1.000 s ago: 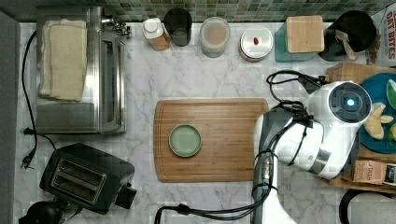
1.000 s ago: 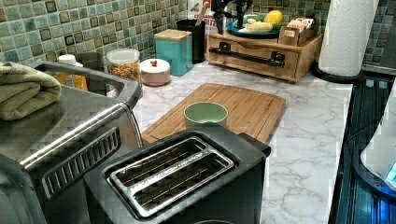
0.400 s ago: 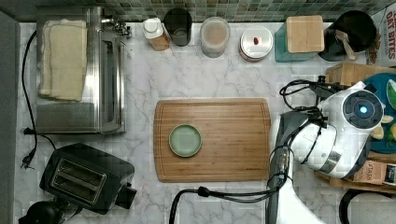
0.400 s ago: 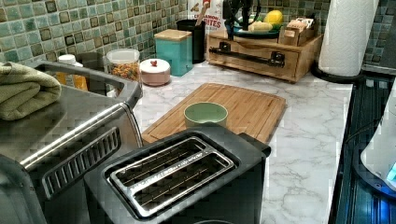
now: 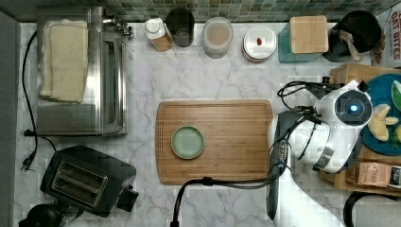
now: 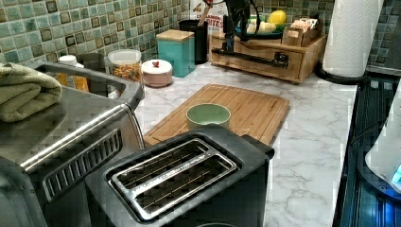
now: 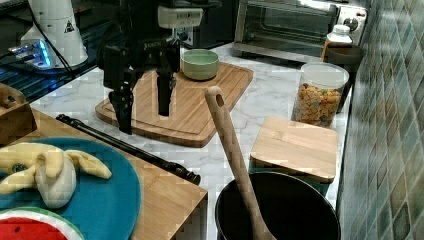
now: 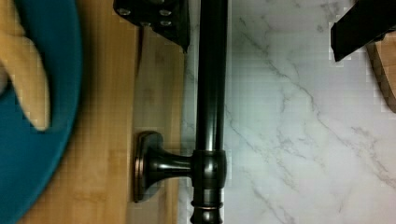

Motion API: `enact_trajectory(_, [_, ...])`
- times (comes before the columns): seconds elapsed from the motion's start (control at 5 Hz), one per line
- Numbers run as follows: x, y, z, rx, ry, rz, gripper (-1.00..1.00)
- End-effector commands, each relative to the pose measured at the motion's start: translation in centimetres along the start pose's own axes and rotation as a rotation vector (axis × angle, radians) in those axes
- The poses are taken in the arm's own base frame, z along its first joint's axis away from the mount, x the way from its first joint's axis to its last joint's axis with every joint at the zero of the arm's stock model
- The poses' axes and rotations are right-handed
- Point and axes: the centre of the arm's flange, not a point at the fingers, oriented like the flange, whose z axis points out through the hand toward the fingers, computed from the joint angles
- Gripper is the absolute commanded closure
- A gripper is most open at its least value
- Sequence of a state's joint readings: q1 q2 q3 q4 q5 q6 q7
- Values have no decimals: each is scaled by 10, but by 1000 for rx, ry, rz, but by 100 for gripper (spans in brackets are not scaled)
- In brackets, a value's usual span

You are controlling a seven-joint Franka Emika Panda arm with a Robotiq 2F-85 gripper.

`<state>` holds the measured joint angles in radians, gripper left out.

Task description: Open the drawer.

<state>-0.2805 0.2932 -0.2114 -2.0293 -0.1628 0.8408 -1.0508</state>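
Right view gives us the best look at the black two-fingered gripper (image 7: pixel 145 112): its fingers (image 7: pixel 165 95) point down and stand wide apart, and they hold nothing. One finger hangs on the drawer side of the long black metal bar handle (image 7: pixel 127 147), the other is over the counter near the flat bamboo cutting board (image 7: pixel 200 112). In the wrist view we see the same handle (image 8: pixel 210 93) running between the two finger tips, with one black bracket (image 8: pixel 154 163) fixed to the front of the light bamboo-wood drawer (image 8: pixel 112 116). Neither finger touches the bar.

In the left view the drawer (image 6: pixel 265 59) is at the far end of the white marble counter (image 6: pixel 312 142), under a teal plate (image 6: pixel 255 33) with fruit, and it looks closed. A pale green bowl (image 6: pixel 208 116) stands on the cutting board. Near the camera we see a black toaster (image 6: pixel 189 179) and a steel toaster oven (image 6: pixel 71 137).
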Motion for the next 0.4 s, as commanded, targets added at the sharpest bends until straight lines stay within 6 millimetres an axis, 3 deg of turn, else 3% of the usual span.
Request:
enact_trajectory(0.2, [10, 2, -20, -109, -11, -14, -100])
enact_trajectory(0.4, [1, 9, -9, -95, 35, -14, -100])
